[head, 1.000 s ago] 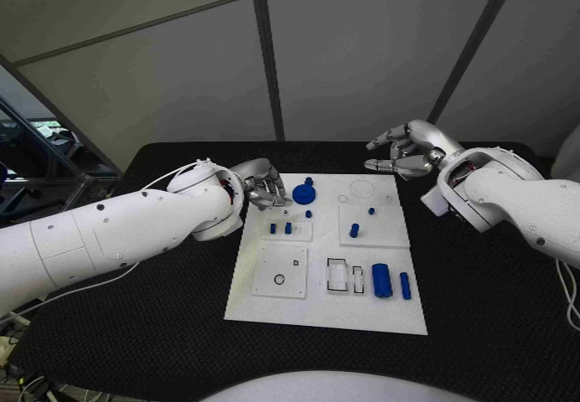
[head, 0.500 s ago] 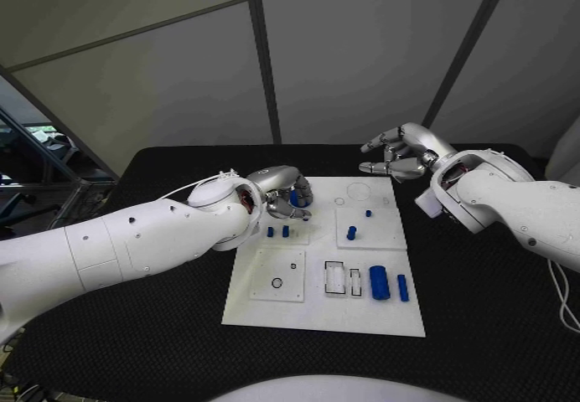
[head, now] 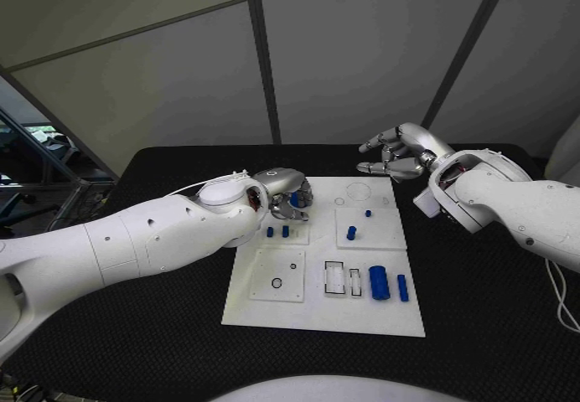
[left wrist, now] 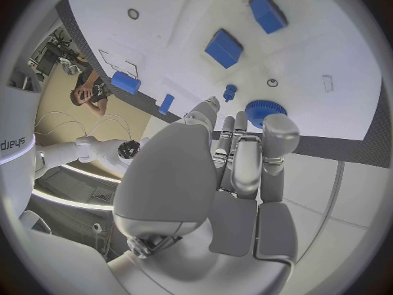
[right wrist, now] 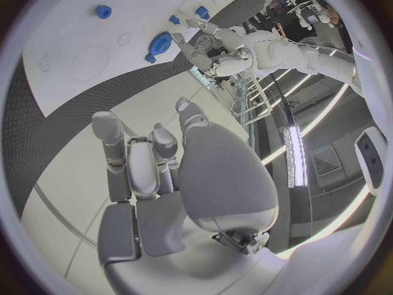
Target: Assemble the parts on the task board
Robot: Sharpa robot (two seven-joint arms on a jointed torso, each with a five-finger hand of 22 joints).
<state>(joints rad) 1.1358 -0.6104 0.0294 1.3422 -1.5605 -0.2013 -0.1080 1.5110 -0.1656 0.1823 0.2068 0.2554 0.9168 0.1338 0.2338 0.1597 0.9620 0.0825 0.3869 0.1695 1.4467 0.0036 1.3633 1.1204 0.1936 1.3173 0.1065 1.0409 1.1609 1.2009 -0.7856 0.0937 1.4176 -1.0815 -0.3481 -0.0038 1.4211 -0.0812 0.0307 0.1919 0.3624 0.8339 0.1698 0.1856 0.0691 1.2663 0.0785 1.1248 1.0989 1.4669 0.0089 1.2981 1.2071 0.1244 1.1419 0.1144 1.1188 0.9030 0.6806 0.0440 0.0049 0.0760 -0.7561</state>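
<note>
The white task board lies in the middle of the black table. At its far left corner sits a blue gear, partly covered by my left hand. In the left wrist view the fingertips reach the rim of the gear, with the thumb apart from them and nothing held. A small blue peg stands just beyond it. Several more blue parts are on the board: short pegs, a taller peg and a thick cylinder. My right hand hovers open beyond the board's far right corner.
Two rectangular slots lie beside the thick cylinder, and a thin blue bar lies on its other side. A square inset with a small hole is near the board's left edge. Black table surrounds the board.
My left hand has moved from the board's left edge over the blue gear, now covering part of it. The right hand has hardly moved.
</note>
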